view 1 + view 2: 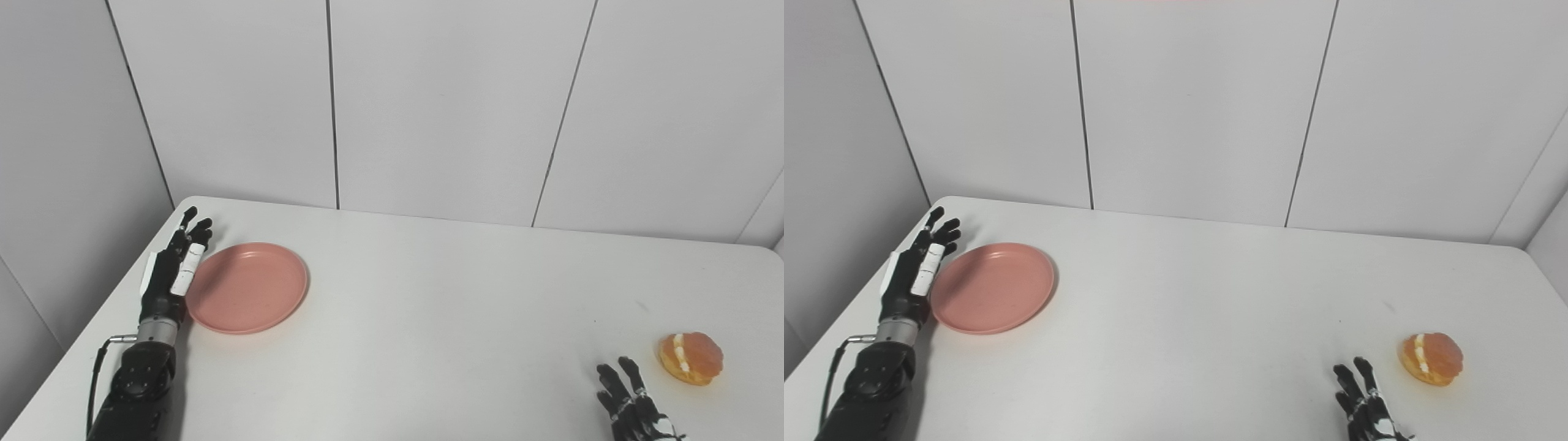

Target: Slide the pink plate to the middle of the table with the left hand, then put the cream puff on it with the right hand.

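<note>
Left eye view: the pink plate (247, 287) lies flat at the bench's (429, 318) far left, well short of the middle. The left hand (173, 272) stands edge-on against the plate's left rim, fingers straight and apart, holding nothing. The puff (691, 358) sits near the right edge, well apart from the plate. The right hand (634, 407) shows only partly at the bottom edge, fingers spread, empty, just left of the puff and not touching it.

Right eye view: the same layout appears, with the plate at the left by the open left hand. The puff's cream seam faces left toward the open right hand.
</note>
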Controlling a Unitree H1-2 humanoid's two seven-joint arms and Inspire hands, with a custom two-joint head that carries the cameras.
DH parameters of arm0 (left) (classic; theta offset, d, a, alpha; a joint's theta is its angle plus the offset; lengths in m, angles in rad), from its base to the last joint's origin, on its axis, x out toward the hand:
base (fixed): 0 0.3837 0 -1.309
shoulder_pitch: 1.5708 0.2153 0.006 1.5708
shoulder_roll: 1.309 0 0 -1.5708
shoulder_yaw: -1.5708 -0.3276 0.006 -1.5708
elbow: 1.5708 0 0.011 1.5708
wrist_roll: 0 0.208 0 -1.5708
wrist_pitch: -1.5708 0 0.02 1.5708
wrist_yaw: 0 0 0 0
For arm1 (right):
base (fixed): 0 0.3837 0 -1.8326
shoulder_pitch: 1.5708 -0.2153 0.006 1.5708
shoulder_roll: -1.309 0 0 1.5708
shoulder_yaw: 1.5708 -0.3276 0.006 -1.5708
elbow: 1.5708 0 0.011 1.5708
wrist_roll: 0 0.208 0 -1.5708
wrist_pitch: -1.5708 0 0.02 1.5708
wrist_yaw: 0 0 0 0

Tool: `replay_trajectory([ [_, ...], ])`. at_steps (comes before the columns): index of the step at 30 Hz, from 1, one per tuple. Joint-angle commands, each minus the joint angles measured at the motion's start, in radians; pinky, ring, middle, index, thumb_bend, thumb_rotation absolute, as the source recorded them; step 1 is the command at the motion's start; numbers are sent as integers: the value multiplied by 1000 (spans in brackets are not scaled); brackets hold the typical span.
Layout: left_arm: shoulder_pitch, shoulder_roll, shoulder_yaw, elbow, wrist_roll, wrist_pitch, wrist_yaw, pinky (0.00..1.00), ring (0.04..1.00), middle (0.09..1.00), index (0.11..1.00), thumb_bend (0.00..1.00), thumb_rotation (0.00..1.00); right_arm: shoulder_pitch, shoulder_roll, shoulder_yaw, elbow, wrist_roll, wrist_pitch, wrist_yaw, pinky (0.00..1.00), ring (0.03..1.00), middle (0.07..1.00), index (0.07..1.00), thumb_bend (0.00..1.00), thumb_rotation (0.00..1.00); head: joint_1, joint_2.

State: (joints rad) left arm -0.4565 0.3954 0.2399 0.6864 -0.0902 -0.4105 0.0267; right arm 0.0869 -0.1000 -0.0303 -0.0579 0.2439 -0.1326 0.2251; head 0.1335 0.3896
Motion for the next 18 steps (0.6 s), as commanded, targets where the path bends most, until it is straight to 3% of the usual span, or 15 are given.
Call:
replay_trajectory([
  [1,-35,29,8,-31,7,-4,17,858,860,875,925,909,875,15,20,21,112,-13,50,-8,1000,979,924,984,776,1000,1,0],
  [6,-32,38,10,-20,3,-2,8,864,847,867,917,912,839,15,19,21,113,-16,54,-11,1000,975,919,977,784,1000,2,1],
  [12,-57,48,-1,80,14,-50,3,833,857,873,925,957,867,16,20,22,110,-18,59,-14,1000,974,915,978,777,1000,-1,2],
  [18,-77,56,-1,158,20,-59,2,812,846,857,918,950,859,18,20,24,107,-20,53,-13,1000,977,916,981,779,1000,-6,6],
])
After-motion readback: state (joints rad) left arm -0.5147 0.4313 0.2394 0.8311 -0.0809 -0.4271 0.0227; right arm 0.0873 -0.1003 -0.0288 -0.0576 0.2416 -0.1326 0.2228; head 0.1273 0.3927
